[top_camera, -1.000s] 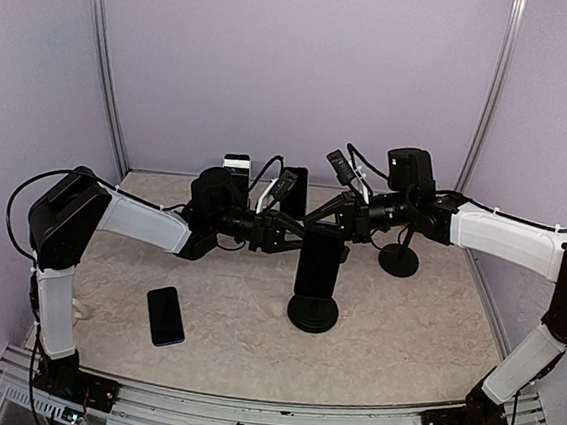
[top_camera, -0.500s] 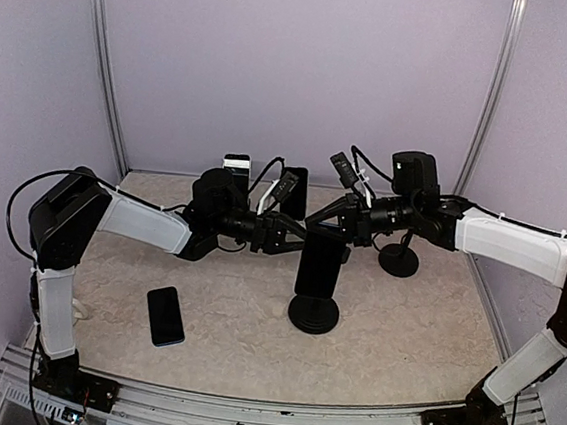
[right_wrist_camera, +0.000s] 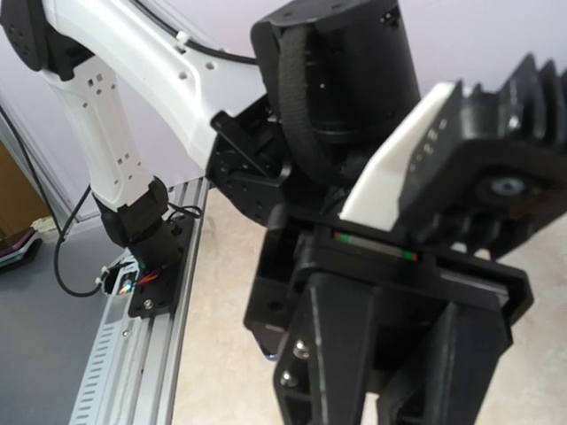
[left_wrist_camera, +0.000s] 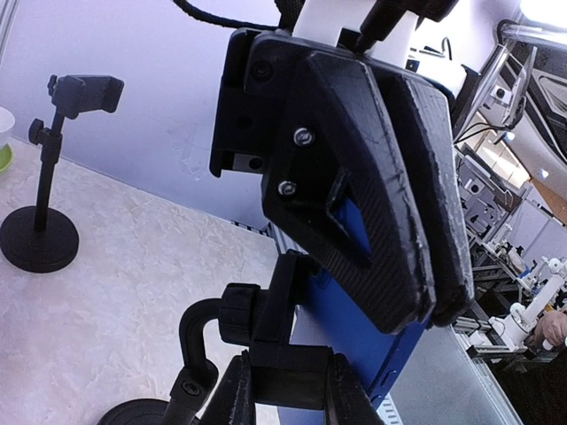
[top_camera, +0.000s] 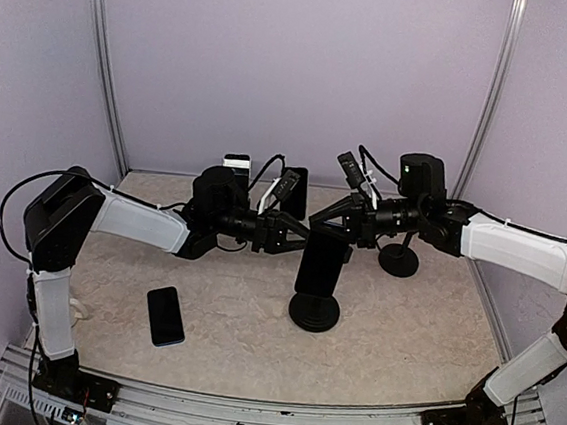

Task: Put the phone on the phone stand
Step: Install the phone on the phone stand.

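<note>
Two hands of mine meet over the middle of the pale marbled surface (top_camera: 412,335). Between them stands the slim rectangular phone (top_camera: 319,261), dark on the side facing the near edge and blue where my left wrist camera sees it.

The phone's long axis runs nearly upright, with its top leaning slightly toward the right. Its upper part sits at the holder of the black phone stand (top_camera: 312,314), a short post on a round disc base. The left wrist view shows the stand's black clamp behind the phone's upper part, but I cannot tell whether the phone is fully seated in it.

My left hand (top_camera: 293,236) reaches in from the left at the phone's upper edge. Its two black fingers are clamped on the stand's black holder. My right hand (top_camera: 321,222) comes in from the right, just above the phone's top end. Its fingers are closed on the phone's top end.

A second dark flat phone (top_camera: 165,316) lies face up on the surface near my left arm, well apart from the stand, with its long axis running roughly front to back. A second black round-based stand (top_camera: 398,256) stands behind my right forearm.
</note>
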You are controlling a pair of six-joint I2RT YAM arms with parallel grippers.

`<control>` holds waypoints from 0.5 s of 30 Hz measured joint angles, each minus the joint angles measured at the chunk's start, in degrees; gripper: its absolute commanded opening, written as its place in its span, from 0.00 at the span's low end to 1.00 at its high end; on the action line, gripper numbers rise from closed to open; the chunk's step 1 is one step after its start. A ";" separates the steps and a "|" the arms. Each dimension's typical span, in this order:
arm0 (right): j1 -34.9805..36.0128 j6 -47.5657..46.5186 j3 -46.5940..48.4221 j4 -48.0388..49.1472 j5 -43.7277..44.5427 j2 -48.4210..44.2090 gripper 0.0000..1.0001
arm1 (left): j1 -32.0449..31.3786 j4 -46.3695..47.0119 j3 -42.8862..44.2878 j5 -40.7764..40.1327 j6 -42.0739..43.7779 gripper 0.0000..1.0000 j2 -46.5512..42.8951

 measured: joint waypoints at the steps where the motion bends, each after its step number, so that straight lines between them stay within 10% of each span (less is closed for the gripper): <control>1: -0.07 0.02 -0.20 0.28 -0.02 0.00 0.00 | 0.00 -0.20 0.00 -0.09 0.09 0.00 0.00; 15: -2.47 0.07 -0.87 -1.14 1.44 -0.35 0.00 | 0.92 -0.26 -1.86 -0.96 0.35 0.00 -1.11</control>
